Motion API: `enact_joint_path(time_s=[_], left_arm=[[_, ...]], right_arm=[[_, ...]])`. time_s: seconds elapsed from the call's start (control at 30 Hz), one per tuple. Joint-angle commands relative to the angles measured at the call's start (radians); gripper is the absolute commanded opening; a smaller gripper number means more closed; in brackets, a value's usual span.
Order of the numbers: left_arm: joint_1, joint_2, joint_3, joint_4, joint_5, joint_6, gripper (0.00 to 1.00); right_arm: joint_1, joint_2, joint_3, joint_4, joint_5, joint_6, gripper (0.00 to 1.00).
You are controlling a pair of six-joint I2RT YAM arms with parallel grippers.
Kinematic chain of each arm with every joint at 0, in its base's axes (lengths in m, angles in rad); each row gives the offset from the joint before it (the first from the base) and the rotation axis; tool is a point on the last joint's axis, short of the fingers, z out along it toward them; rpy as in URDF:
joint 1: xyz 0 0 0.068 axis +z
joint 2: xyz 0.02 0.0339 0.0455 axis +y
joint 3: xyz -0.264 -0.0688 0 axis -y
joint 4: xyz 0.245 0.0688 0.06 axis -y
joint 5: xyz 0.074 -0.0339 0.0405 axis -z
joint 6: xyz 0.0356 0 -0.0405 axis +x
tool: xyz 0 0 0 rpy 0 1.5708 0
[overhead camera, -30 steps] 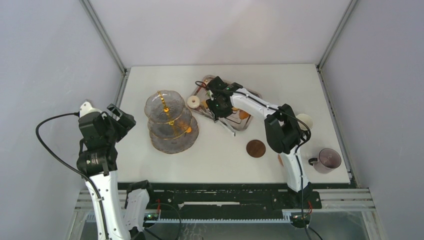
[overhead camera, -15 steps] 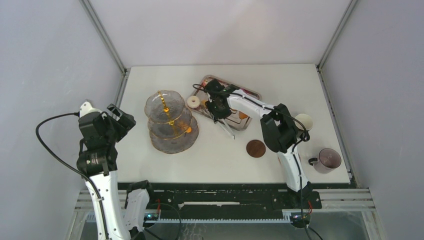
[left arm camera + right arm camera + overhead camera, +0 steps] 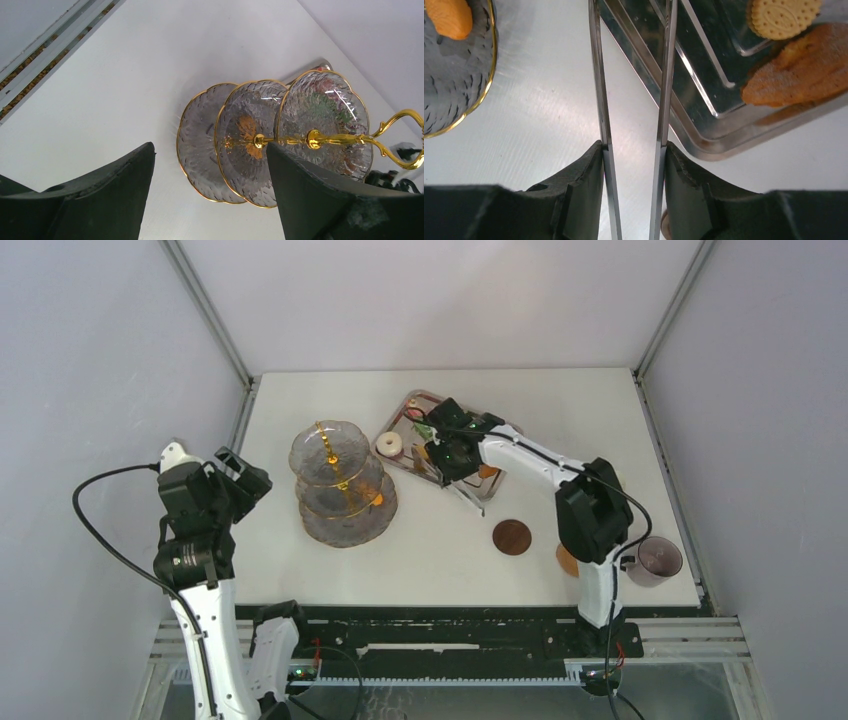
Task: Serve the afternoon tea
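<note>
The three-tier glass stand [image 3: 343,480] with its gold pole stands left of centre and carries an orange cookie [image 3: 377,499] on a lower tier. The white ring donut [image 3: 387,444] lies in the steel tray [image 3: 500,430], at the end nearest the stand. My right gripper [image 3: 452,456] hovers over the tray's near-left part, shut on the long metal tongs [image 3: 596,75]; both blades run between its fingers [image 3: 584,170]. A round cookie [image 3: 783,17] and an orange cake [image 3: 804,75] lie in the tray [image 3: 704,100]. My left gripper [image 3: 210,150] is open and empty, held off to the left of the stand [image 3: 272,145].
A brown coaster [image 3: 512,537] lies near the front, a second coaster [image 3: 566,561] peeks out behind the right arm, and a dark cup [image 3: 655,560] stands at the front right. The stand's bottom plate [image 3: 454,75] is close to the left of the tongs.
The right arm's elbow has swung right, now covering the white cup. Its gripper has shifted slightly right with the tongs and squeezed them a little tighter. The left arm has not moved.
</note>
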Motion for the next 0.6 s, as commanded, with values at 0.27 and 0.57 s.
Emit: enact_joint_path(time_s=[0.27, 0.57], left_arm=[[-0.002, -0.002, -0.017, 0.035, 0.012, 0.015, 0.86], [-0.001, 0.015, -0.004, 0.046, 0.006, 0.016, 0.86]], right_arm=[[-0.032, -0.302, -0.262, 0.076, 0.088, 0.013, 0.3], [0.039, -0.482, -0.332, 0.006, 0.137, 0.047, 0.3]])
